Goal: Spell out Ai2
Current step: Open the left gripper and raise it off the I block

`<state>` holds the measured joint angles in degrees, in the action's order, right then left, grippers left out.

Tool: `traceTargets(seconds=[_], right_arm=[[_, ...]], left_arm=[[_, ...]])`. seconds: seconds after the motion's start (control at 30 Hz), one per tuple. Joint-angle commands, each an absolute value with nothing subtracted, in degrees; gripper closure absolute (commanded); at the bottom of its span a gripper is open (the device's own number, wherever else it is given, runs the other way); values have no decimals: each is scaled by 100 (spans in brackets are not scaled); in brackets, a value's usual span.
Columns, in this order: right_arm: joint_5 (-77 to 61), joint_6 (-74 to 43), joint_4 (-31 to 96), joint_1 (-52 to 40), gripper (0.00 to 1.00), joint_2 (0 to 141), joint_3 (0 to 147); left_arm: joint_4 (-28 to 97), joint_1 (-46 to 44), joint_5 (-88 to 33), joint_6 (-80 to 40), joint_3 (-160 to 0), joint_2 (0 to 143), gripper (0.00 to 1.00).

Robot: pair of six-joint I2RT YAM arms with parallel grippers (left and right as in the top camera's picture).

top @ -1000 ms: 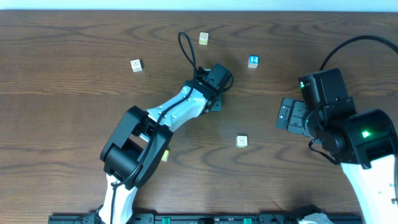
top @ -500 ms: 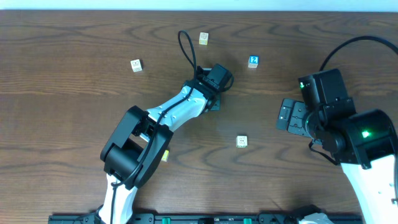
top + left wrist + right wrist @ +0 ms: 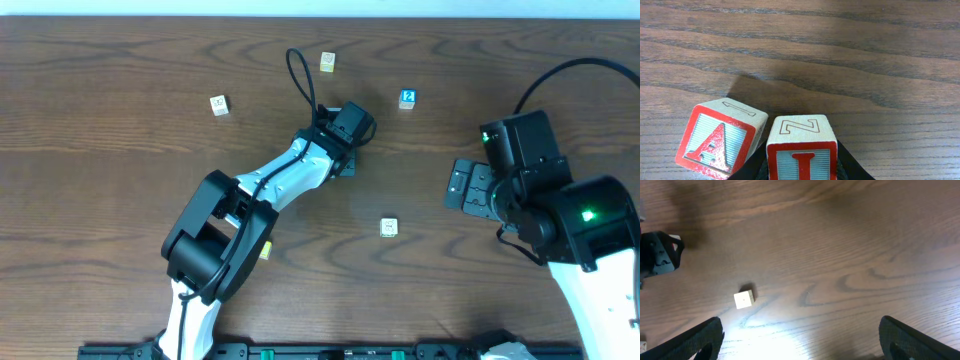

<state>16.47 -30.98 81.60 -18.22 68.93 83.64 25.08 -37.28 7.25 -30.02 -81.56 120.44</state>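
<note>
Here, left hand (image 3: 801,167) tight around upright I cube (image 3: 801,142), skewed A cube (image 3: 720,144) alongside; right hand (image 3: 800,342) wide

Dark wooden table (image 3: 100,200), blue 2 cube (image 3: 407,98), red A cube (image 3: 720,140), three pale cubes (image 3: 389,228) scattered.

**Red, Blue and Bare Wood on Dark Brown**

Here's the table (image 3: 120,170), dark brown all over, with wavy grain streaking across it. Up close is the A cube (image 3: 720,145): red frame, red letter, pale blue-lined panel behind, a thin outlined character on its tan top. The I cube (image 3: 801,155) has the same red frame, red letter and pale striping, plus a thin outlined Z on its tan top! The 2 cube (image 3: 407,98) shows a bright blue face with a white numeral. The left cream cube (image 3: 219,104), top cream cube (image 3: 328,61) and near cream cube (image 3: 389,228) all show faint marks only. The left arm (image 3: 290,178) is silver-white and black. The right arm (image 3: 575,215) is black, with two green lights glowing.
</note>
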Motion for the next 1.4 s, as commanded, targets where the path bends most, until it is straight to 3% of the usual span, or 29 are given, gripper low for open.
traceTargets(seconds=[0.0,0.6,1.37], right_arm=[[1691,-3168,8180,-1787,1,6836,8420],[1691,-3168,8211,-1787,1,6836,8420],[1737,-3166,8230,-1787,1,6836,8420]], left_arm=[[2502,-3715,635,-3046,-8232,12101,82],[2355,-3712,659,-3044,-8232,12101,59],[2639,-3710,880,-2386,-8567,11393,52]])
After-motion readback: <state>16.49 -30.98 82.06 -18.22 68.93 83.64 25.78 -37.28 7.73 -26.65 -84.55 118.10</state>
